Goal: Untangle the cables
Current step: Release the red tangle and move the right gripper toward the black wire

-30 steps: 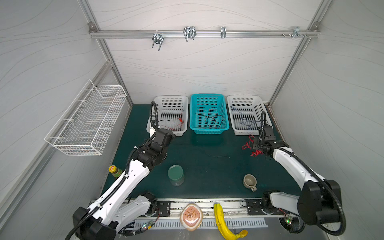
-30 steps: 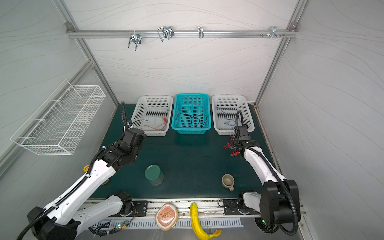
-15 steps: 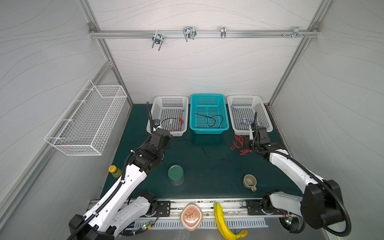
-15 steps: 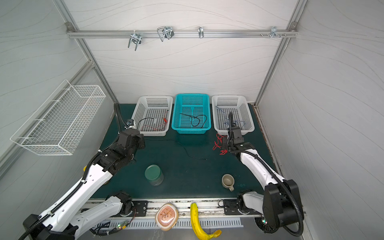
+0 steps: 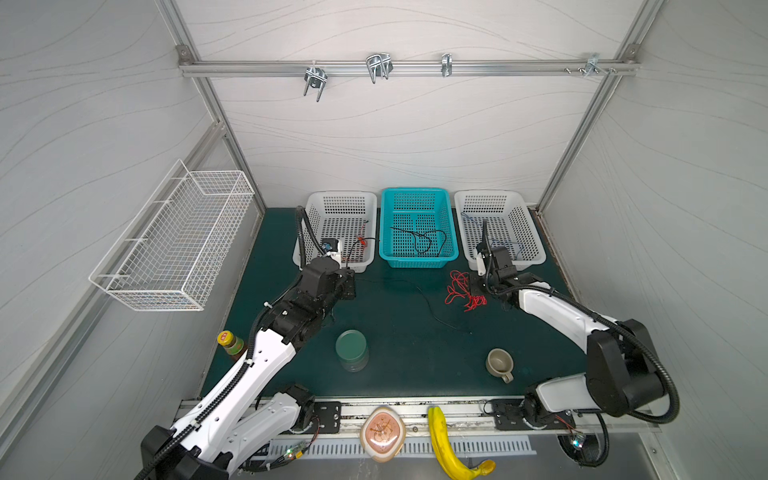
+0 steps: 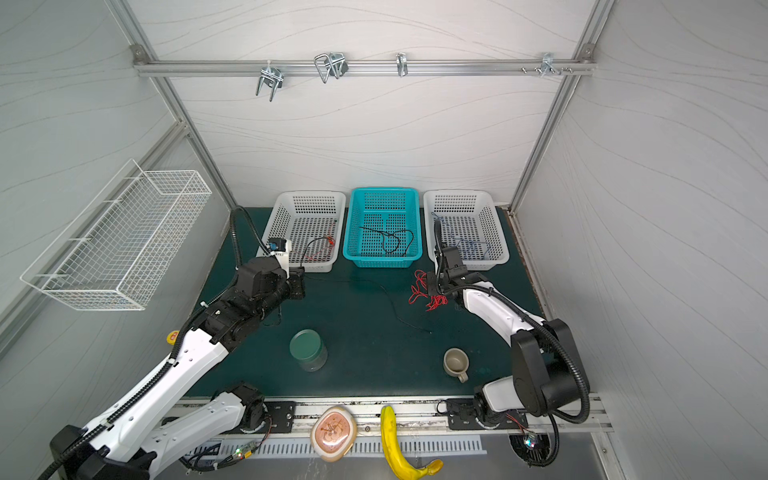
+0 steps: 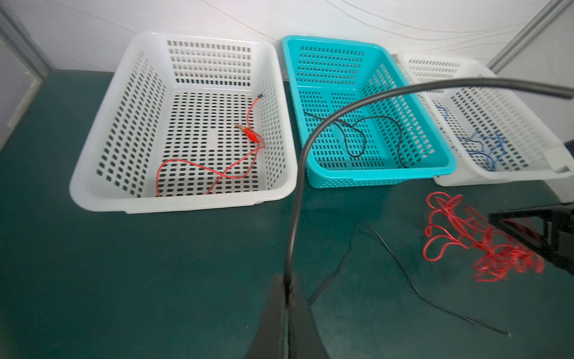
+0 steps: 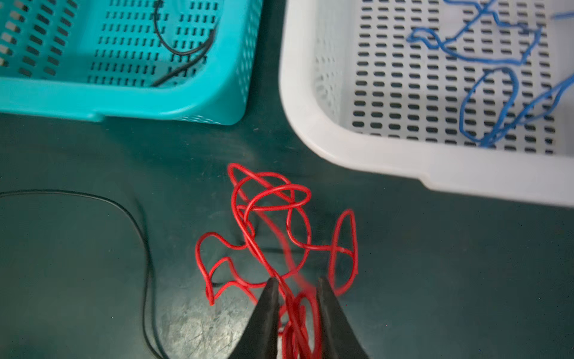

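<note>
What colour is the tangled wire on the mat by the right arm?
The tangled wire is bright red, clearest in the right wrist view.

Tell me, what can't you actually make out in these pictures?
- Red cable: right wrist view, the strands between the fingers of the right gripper blur and run out of frame.
- Black cable: left wrist view, the raised end leaves the frame.
- Blue cable: in a top view, too thin to trace; the right arm's hose covers part.
</note>
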Motion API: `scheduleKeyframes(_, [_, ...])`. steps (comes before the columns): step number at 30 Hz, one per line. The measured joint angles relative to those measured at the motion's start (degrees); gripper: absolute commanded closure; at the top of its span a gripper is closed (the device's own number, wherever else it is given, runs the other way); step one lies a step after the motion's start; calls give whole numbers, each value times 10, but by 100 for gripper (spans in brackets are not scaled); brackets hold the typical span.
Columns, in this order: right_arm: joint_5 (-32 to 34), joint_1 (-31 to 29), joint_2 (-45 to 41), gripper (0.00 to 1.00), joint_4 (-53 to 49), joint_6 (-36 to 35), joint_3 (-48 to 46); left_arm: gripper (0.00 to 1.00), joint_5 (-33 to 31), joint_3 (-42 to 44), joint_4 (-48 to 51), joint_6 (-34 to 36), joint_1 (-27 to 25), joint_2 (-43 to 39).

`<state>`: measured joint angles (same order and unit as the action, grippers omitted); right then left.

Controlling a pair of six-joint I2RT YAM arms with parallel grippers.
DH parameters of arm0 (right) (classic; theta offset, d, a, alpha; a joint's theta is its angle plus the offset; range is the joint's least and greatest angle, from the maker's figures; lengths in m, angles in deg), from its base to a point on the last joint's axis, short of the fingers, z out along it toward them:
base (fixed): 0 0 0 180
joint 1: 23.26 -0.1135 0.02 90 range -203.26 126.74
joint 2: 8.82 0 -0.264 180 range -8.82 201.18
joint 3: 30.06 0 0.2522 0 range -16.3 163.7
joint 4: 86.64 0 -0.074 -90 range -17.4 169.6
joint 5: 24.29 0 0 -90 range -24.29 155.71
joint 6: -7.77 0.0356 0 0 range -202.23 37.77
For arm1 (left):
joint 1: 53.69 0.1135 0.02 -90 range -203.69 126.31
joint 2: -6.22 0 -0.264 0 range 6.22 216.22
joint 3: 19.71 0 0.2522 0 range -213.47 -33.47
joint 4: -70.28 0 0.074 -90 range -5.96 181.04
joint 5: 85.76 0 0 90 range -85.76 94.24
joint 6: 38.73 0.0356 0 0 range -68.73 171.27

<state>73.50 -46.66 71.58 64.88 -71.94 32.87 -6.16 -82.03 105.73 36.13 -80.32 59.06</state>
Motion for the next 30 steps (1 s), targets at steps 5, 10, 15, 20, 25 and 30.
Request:
scheduleKeyframes(5, [-23,-36,-17,55,7,-32,18,100,44,0,-13,0,0,14])
scheduleKeyframes(10, [-80,-86,-21,48,39,-67,26,100,72,0,-25,-1,0,18])
scheduleKeyframes(15, [-124,-131,15,46,76,-85,43,100,80,-2,-26,-8,0,18])
scheduleKeyframes(20, [-152,-166,84,44,115,-97,75,100,88,-13,-21,-15,0,24])
scheduleKeyframes(25, [-162,-199,136,43,139,-114,115,100,90,-22,-12,-19,0,27])
scheduleKeyframes(30, [-169,-214,164,44,171,-118,139,100,89,-22,-6,-23,0,27])
